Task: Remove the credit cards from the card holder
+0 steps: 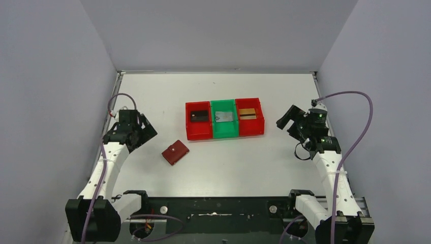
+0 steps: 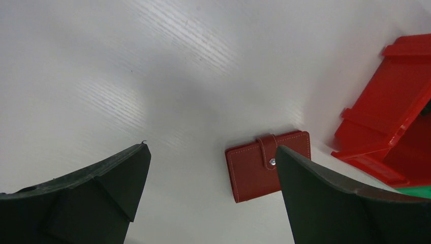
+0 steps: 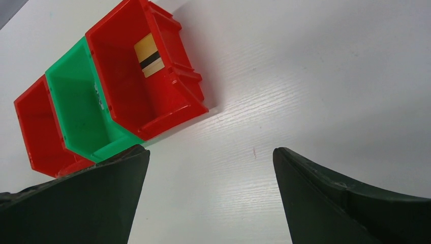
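The left jaws are spread, empty. The small dark red leather card holder lies snapped shut on the white desk. A dark plastic card, a silvery card and a gold striped card lie apart in the row of red and green plastic bins, so emptying looks done. Likewise the right jaws are spread, empty.

We see two arms, the left arm and right arm, built of white links with black joints, each mounted at one end of the black base plate. Two silver bolts sit on that plate. A purple-grey cable loops up each arm from the plate's ends. The left gripper and right gripper have matt, dark wedge-shaped fingers
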Robot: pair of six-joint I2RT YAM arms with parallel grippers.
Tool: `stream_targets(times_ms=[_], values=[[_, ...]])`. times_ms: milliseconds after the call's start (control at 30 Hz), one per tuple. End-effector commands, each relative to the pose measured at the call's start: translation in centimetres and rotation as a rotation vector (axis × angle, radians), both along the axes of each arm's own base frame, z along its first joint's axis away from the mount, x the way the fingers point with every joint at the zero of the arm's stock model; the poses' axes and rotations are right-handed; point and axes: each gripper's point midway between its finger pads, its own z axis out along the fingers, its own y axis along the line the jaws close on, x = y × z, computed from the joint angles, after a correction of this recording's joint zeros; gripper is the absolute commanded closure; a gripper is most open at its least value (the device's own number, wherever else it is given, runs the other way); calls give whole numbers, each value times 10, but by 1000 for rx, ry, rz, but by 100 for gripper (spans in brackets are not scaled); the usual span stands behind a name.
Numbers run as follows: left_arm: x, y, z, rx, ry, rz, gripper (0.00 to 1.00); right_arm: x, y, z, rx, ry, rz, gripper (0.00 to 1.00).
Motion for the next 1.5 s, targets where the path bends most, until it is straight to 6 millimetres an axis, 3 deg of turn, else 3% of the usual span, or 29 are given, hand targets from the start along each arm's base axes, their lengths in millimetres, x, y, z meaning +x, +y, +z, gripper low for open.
stream_targets(times_ms=[0, 133, 300, 467, 600, 800, 1100, 1300, 1467], values=[[19, -26, -18, -217, -50, -56, 3, 10, 14, 9, 74, -45, 50, 2], [27, -30, -36, -261, -52, -71, 6, 10, 18, 5, 91, -38, 67, 2], [44, -54, -48, -356, -33, -191, 12, 11, 21, 1, 104, -25, 79, 2], [49, -78, -69, -280, 100, -329, 18, 8, 25, -3, 118, -4, 88, 2], [38, -98, -89, -197, 145, -391, 20, 7, 24, -10, 116, 3, 82, 2], [23, -109, -108, -165, 187, -433, 32, 9, 25, -11, 114, 35, 86, 2], [-3, -124, -126, -60, 240, -502, 62, 9, 28, -15, 138, 31, 81, 2], [-23, -137, -128, 3, 241, -540, 70, 7, 26, -18, 128, 40, 75, 2], [-41, -161, -126, -17, 192, -616, 75, 6, 27, -19, 129, 48, 75, 2]])
